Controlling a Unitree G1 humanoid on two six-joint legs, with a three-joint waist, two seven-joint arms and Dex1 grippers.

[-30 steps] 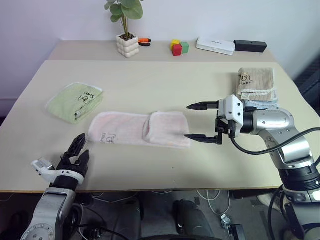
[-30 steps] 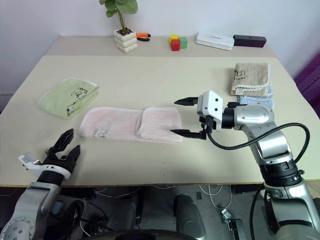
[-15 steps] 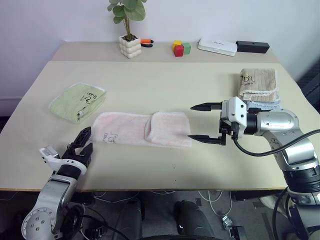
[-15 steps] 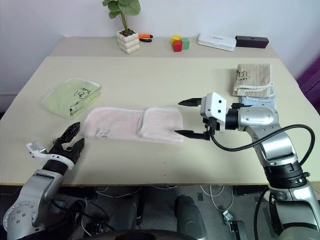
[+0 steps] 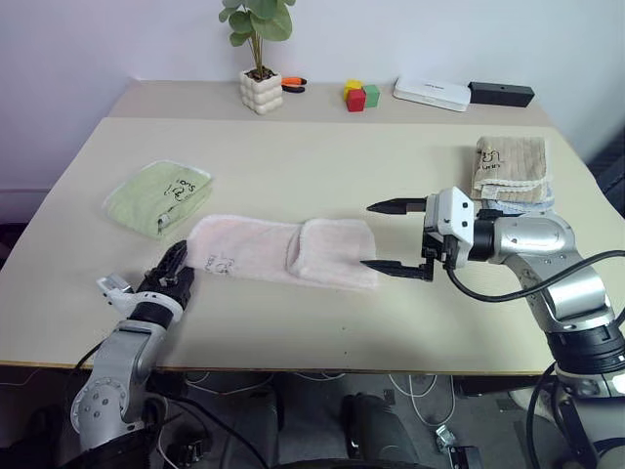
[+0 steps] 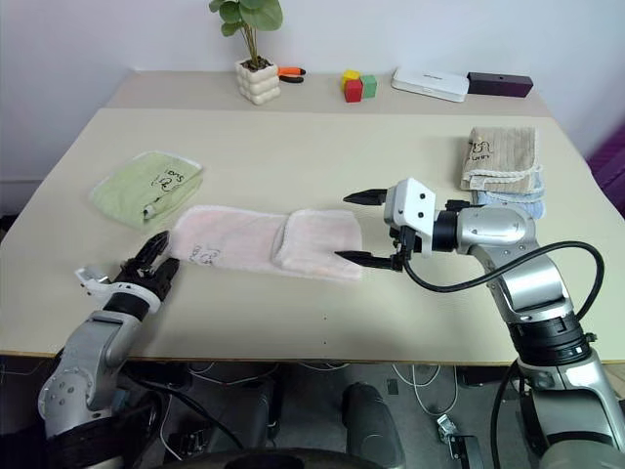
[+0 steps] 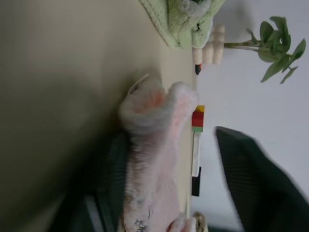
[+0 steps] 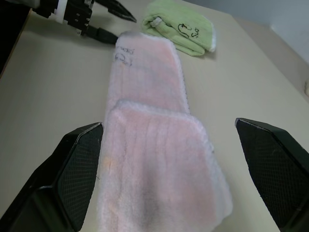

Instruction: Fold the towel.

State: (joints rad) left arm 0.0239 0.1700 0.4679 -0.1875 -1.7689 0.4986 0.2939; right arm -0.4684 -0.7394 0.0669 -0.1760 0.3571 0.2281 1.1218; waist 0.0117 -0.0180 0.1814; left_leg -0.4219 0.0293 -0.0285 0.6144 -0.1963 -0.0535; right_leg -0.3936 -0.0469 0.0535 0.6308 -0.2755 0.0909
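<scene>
I count one beige table (image 5: 293,156) and four towels on it. The pink towel (image 5: 283,252) lies flat near the front edge, its right end folded over. A green towel (image 5: 158,195) sits to its left; a beige towel (image 5: 511,164) is stacked on a blue one (image 6: 508,200) at right. Two grippers: my right gripper (image 5: 396,237) hovers spread wide, empty, beside the folded end. My left gripper (image 5: 174,273) is at the pink towel's left corner; its jaws are open, but I cannot tell whether they are moving. One potted plant (image 5: 260,49) stands behind.
</scene>
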